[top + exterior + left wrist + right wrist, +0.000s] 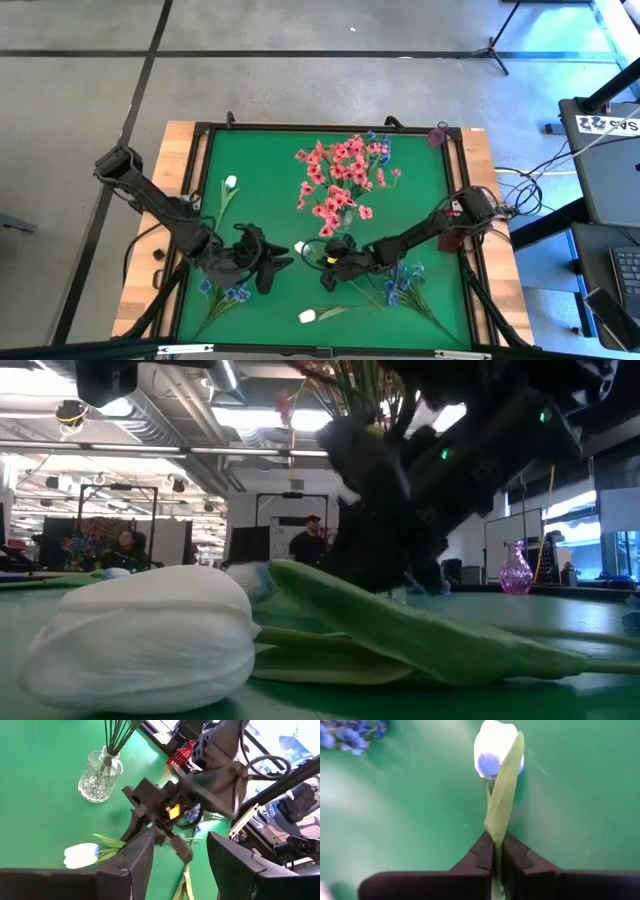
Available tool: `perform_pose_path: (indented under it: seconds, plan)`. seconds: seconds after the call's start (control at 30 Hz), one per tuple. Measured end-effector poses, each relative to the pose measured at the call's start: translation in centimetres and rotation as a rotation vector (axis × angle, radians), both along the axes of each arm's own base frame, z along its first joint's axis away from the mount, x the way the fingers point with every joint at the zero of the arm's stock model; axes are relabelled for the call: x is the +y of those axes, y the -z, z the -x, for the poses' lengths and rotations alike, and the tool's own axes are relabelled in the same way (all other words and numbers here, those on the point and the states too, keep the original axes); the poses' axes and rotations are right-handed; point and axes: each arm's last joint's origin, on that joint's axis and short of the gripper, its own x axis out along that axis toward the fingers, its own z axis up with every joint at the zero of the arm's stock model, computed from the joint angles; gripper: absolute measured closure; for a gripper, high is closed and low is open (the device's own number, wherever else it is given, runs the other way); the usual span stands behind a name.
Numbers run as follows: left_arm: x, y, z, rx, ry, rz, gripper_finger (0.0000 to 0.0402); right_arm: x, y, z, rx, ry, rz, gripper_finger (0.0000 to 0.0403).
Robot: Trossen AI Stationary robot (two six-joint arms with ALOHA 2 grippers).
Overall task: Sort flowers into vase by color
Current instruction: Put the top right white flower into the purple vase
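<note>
My right gripper (320, 262) (495, 847) is near the table's middle, shut on the stem of a white-bud flower. Its bud (497, 747) (300, 247) sticks out past the fingertips, toward the table's left. My left gripper (268, 266) (180, 840) is open and empty, just left of that bud. A glass vase (100, 777) (342, 243) stands on the mat and holds the pink blooms (340, 175) by their stems. Another white bud (307, 316) (140, 635) lies on the mat near the front edge. A third white bud (230, 182) lies at the far left. My right gripper pinches the flower's green stem (496, 857) between its two fingers, just behind a long leaf (504, 795). The fingers lie along the stem and point toward the table's left. The bud reaches out ahead of the fingertips; whether it rests on the mat I cannot tell.
Blue sprigs lie on the mat at the front left (225, 295) and front right (405, 282). A small pink glass vase (438, 133) (515, 568) stands at the far right corner. A black frame (330, 128) rims the green mat. People show in the room behind (310, 545).
</note>
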Motion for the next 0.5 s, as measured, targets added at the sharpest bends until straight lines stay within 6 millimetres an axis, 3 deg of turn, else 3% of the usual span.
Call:
perform_pose_path:
  seconds: [0.1,0.23,0.37,0.5]
  plan:
    - [-0.2,-0.1,0.2,-0.015,-0.014,-0.009,0.0224,0.7,-3.4,0.4,-0.081,-0.054,-0.060,0.0379]
    - [-0.2,-0.1,0.2,-0.022,-0.017,-0.007,0.0224,1.8,-9.8,2.1,-0.251,-0.252,-0.046,0.0395]
    - [-0.2,-0.1,0.2,-0.021,-0.019,-0.011,0.0224,1.9,-17.4,5.1,-0.505,-0.462,-0.012,0.0388]
    - [0.3,-0.1,-0.1,-0.025,-0.050,-0.032,0.0224,0.1,-24.0,9.3,-0.738,-0.528,0.053,0.0390]
